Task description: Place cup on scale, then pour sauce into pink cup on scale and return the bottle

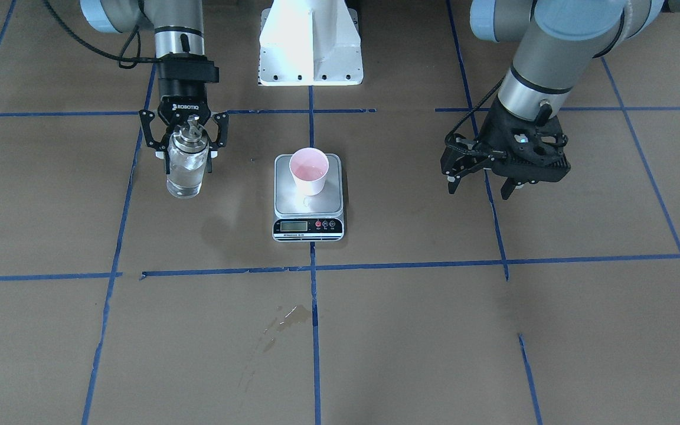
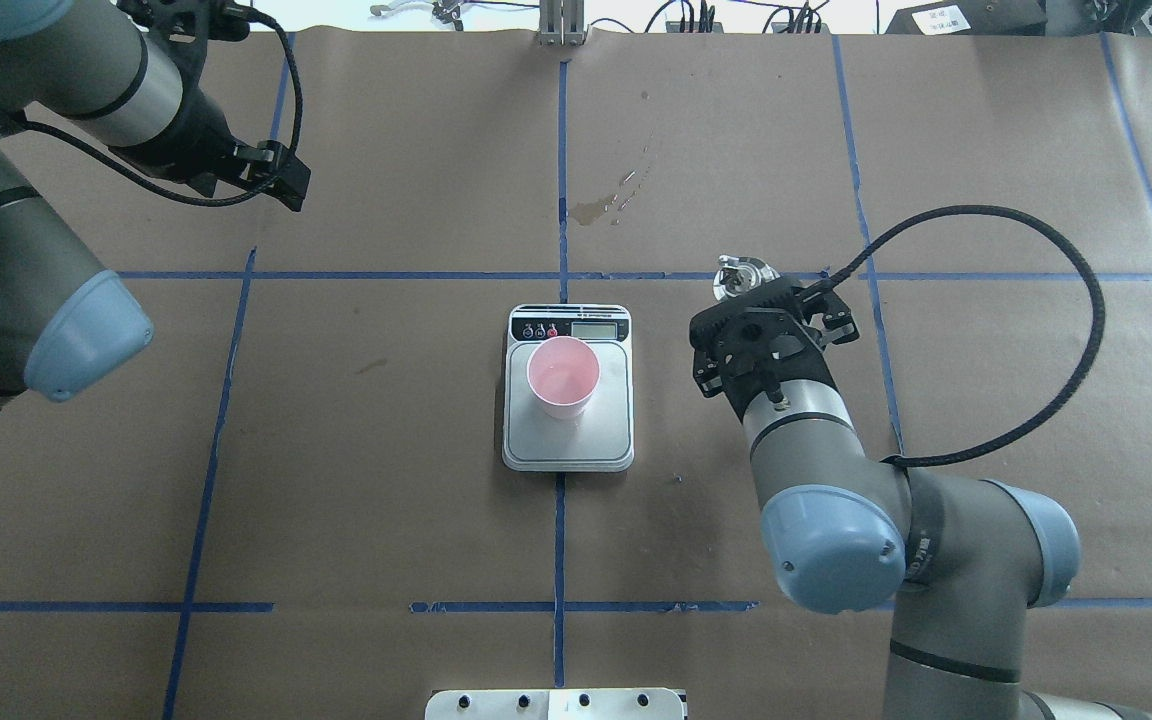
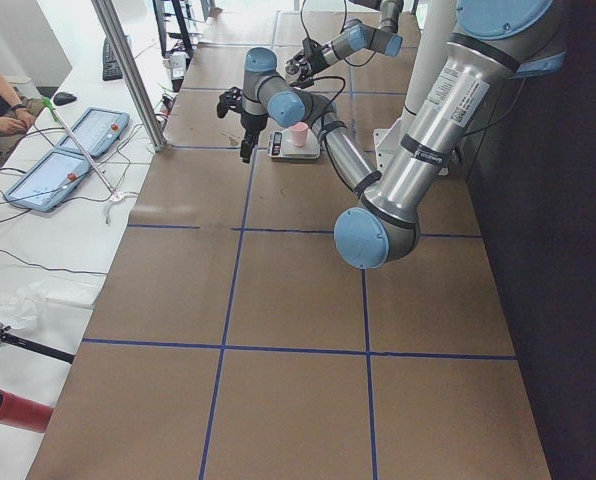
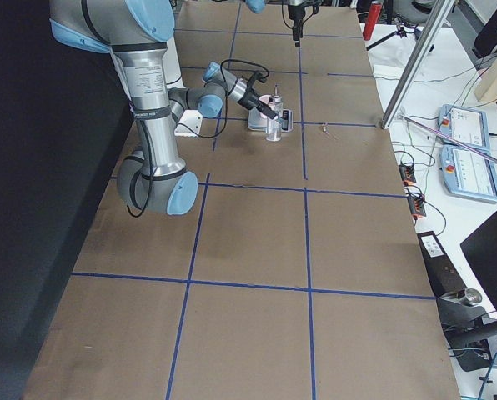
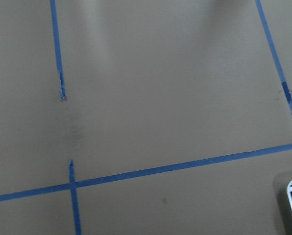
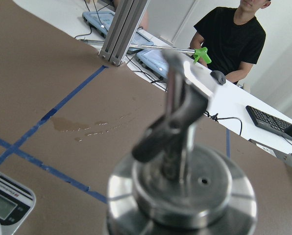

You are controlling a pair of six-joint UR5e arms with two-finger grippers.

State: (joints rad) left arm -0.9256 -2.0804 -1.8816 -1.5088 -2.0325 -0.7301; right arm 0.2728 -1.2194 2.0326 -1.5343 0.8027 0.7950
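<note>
Nearest the front-facing camera, a wet brownish stain (image 1: 287,316) streaks the brown paper-covered tabletop (image 1: 405,354), which is crossed by blue tape lines (image 1: 411,264). Past the tape sits the flat square kitchen scale with a brushed steel platform and white base (image 1: 331,200), with its LCD display (image 1: 293,225) and round buttons turned toward this camera. On the platform's far half stands the small tapered paper cup, white outside and pink inside (image 1: 310,172). It is upright and well within the edges, and it looks to hold a little liquid.

Off to the robot's right, level with the scale and well apart from it, is the small clear glass bottle with a silver metal pourer cap (image 1: 186,171). It is upright, and the clear, water-like sauce (image 1: 185,183) shows through the glass. The right gripper (image 1: 186,165) comes down to it at a slant, jaws clasped on the bottle's upper body. The bottle's base hangs clear of the tabletop.

On the other side, the left gripper (image 1: 477,192) hangs tilted above bare tabletop, jaws spread and holding nothing.

Farther back is the robot's white base mount (image 1: 310,47).
</note>
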